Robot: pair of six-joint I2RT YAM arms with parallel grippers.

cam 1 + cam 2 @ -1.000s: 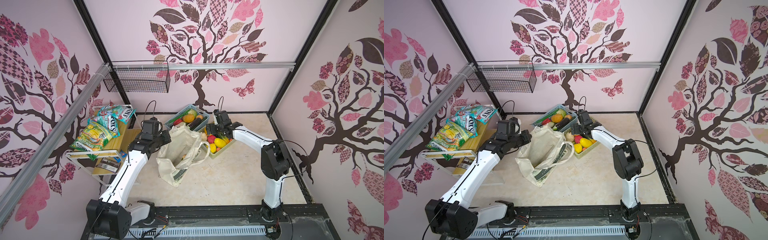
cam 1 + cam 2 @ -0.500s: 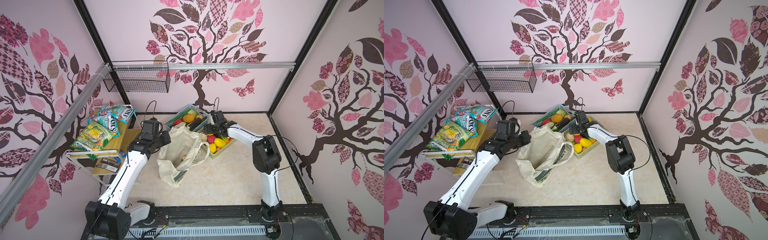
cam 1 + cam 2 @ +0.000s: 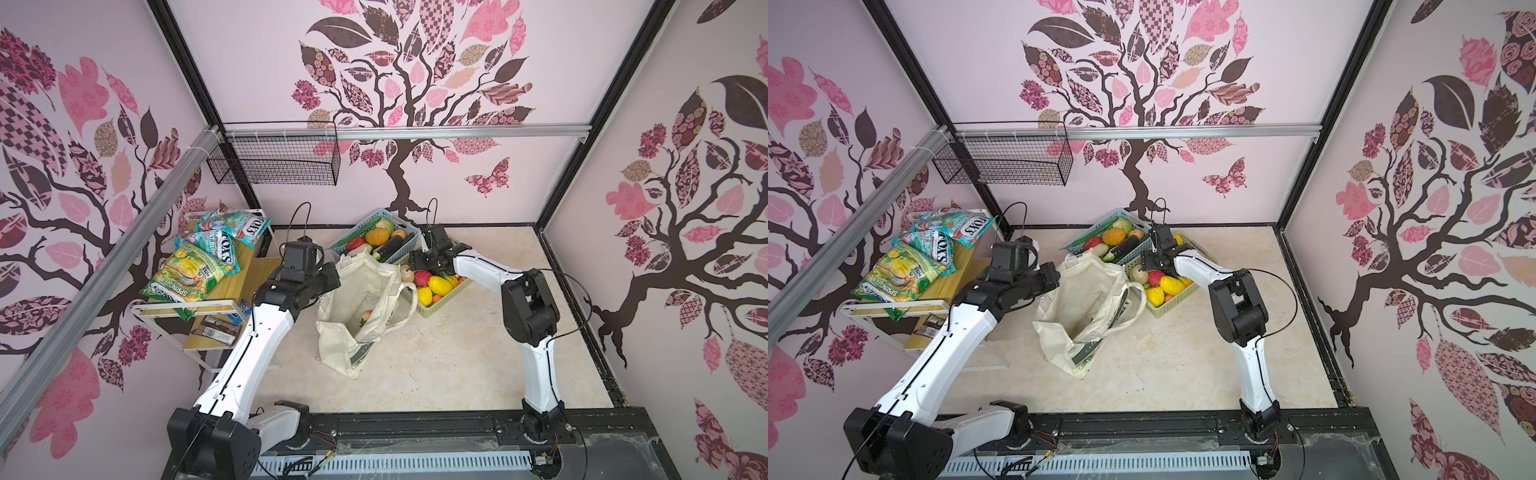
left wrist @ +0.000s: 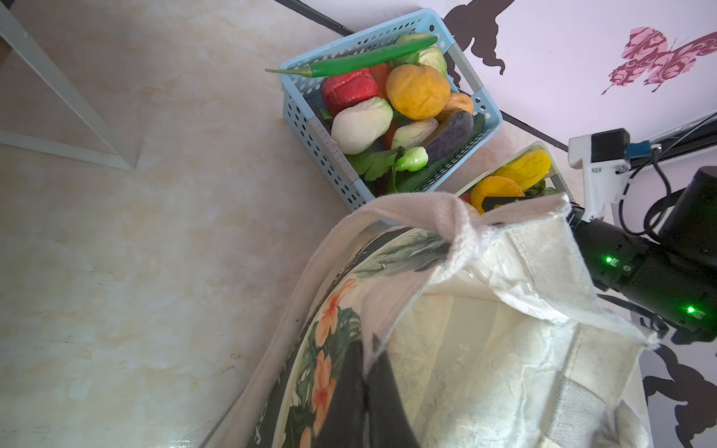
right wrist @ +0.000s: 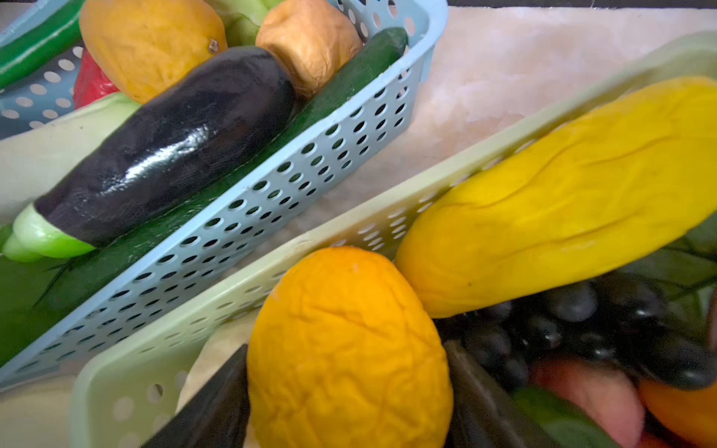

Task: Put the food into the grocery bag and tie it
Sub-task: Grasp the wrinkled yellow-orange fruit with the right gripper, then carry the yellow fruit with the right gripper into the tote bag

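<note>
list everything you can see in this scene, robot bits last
grocery bag: one, cream, middle of the scene, open
blue basket: one, light blue, behind the bag
green basket: one, pale green, right of the bag
food: many, mixed colours, in both baskets; one reddish piece seemingly inside the bag
snack packets: several, green and teal, on the shelf
shelf: one, wood with white frame, far left
wire basket: one, black, hung high at the back
left pincer: one, black, shut on the bag's rim
right pincer: one, black, closed on an orange fruit in the green basket
</note>
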